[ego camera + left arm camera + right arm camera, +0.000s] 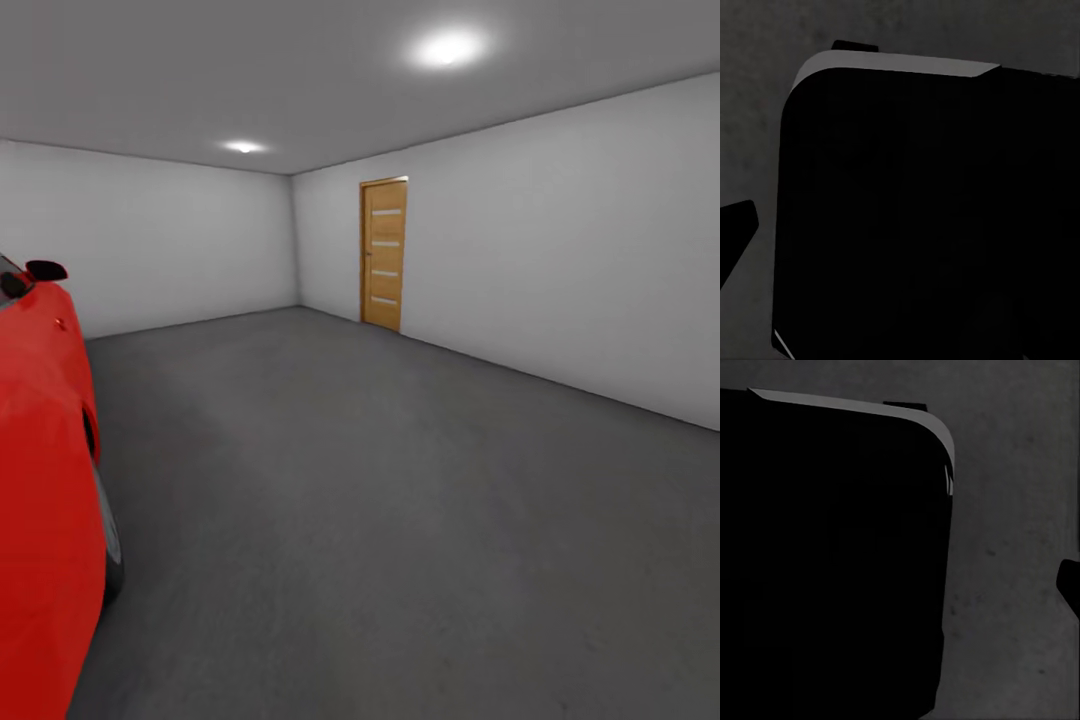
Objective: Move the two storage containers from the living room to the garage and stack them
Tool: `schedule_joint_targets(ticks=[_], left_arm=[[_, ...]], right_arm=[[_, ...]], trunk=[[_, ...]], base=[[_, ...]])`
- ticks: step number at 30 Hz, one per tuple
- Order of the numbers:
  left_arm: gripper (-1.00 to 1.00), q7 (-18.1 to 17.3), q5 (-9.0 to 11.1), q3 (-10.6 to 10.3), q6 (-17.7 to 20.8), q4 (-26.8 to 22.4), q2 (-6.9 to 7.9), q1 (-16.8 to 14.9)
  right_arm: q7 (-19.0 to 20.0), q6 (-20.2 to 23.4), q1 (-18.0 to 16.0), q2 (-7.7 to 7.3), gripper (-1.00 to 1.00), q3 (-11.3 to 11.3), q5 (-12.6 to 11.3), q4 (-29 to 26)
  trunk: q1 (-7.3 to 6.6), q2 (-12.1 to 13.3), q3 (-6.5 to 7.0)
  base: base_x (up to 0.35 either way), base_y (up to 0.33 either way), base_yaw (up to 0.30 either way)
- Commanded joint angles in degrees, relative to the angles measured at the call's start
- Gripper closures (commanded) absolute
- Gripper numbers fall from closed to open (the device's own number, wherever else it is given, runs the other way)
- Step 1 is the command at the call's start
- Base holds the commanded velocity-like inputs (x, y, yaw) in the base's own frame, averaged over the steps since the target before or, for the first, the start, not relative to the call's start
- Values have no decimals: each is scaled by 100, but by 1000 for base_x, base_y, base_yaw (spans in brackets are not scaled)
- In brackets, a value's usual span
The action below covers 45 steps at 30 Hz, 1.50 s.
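I am in the garage, and the two storage containers are out of view. The dark grey floor [400, 500] stretches ahead to pale grey walls. In the left wrist view a dark fingertip [735, 225] pokes in at the picture's edge, beside a large black rounded part of my own body [915, 225] above the floor [757, 112]. The right wrist view has a like fingertip [1069, 582] at its edge, next to the same black bulk [832, 562]. Nothing is seen held, and the jaws' spacing cannot be judged.
A red car [40, 500] stands close on the left, its front wheel [110, 545] near me. A wooden door [384, 254] is set in the far right wall. Two round ceiling lights [447, 47] glow overhead. Open floor lies ahead and to the right.
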Motion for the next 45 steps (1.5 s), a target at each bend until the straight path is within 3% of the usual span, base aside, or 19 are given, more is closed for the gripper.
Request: schedule_joint_targets(ticks=[1, 8, 45], left_arm=[[-100, 2, 49, 12, -13, 0, -2, -2], [-100, 2, 45, 19, -21, 0, -2, -2], [-100, 2, 51, 13, -16, 0, 15, -2]], right_arm=[[-7, -15, -1, -1, -100, 12, 18, 1], [-7, -12, -1, 0, -100, 12, 21, 1], [-7, -6, -1, 8, -100, 10, 19, 1]], trunk=[[3, -2, -5], [3, -2, -5], [3, -2, -5]], base=[[322, 0, 270], [322, 0, 171], [322, 0, 3]])
